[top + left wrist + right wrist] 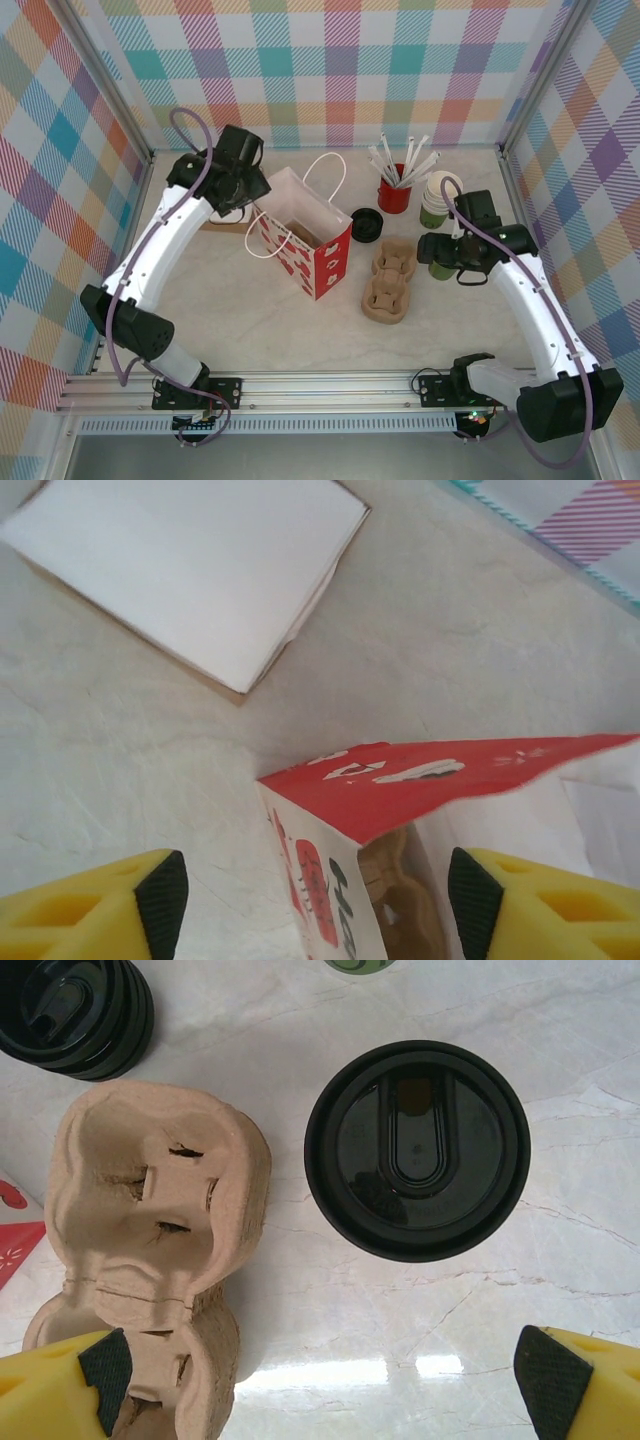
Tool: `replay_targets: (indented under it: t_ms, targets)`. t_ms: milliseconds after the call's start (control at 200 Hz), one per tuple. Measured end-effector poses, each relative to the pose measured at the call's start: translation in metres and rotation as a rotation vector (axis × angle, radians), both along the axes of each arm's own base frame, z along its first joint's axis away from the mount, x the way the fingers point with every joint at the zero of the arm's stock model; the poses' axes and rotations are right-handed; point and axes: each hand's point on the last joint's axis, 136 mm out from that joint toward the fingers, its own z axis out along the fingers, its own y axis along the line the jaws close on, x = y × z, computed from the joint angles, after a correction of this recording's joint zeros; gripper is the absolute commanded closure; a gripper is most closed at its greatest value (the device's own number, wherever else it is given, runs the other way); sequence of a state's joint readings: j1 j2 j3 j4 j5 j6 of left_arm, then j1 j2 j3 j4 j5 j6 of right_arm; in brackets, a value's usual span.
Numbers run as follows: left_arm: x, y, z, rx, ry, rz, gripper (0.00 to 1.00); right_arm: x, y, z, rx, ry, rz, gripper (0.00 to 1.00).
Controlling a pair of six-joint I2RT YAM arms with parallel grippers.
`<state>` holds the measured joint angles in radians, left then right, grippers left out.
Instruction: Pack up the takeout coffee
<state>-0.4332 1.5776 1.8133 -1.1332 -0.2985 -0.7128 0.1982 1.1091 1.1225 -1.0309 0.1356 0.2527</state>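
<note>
The takeout coffee (417, 1150), a green cup under a round black lid, stands on the table right of the cardboard cup carriers (150, 1250). In the top view the coffee (441, 266) is partly covered by my right gripper (456, 250). The right gripper (325, 1370) hovers above it, open and holding nothing, with the lid ahead of its fingertips. The red paper bag (305, 240) stands open mid-table. My left gripper (317, 900) is open at the bag's (450, 780) left rim; the bag's corner lies between the fingers untouched. A cardboard carrier (400, 890) shows inside the bag.
A stack of black lids (366, 224) sits right of the bag. Behind the coffee stand a red cup of stirrers (394, 190) and a stack of lidless green cups (437, 200). A flat white pad (200, 570) lies left of the bag. Checked walls enclose the table.
</note>
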Motion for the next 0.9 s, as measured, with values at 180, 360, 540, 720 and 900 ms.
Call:
replay_targets:
  t_ms: [180, 360, 540, 720, 900]
  targets:
    - [-0.009, 0.013, 0.03, 0.097, -0.066, -0.175, 0.09, -0.005, -0.002, -0.006, 0.033, 0.049, 0.008, 0.0]
    - [0.004, 0.014, 0.035, 0.119, -0.066, -0.333, 0.09, -0.005, 0.002, -0.017, 0.056, 0.108, 0.015, 0.0]
    - [0.021, -0.009, 0.002, 0.106, 0.021, -0.504, 0.13, -0.005, 0.003, -0.023, 0.06, 0.138, 0.015, 0.0]
    - [0.031, -0.02, -0.028, 0.108, 0.093, -0.576, 0.32, -0.008, 0.002, -0.026, 0.068, 0.165, 0.011, 0.01]
    - [0.032, -0.022, -0.033, 0.121, 0.103, -0.614, 0.61, -0.009, -0.003, -0.036, 0.073, 0.223, -0.02, 0.0]
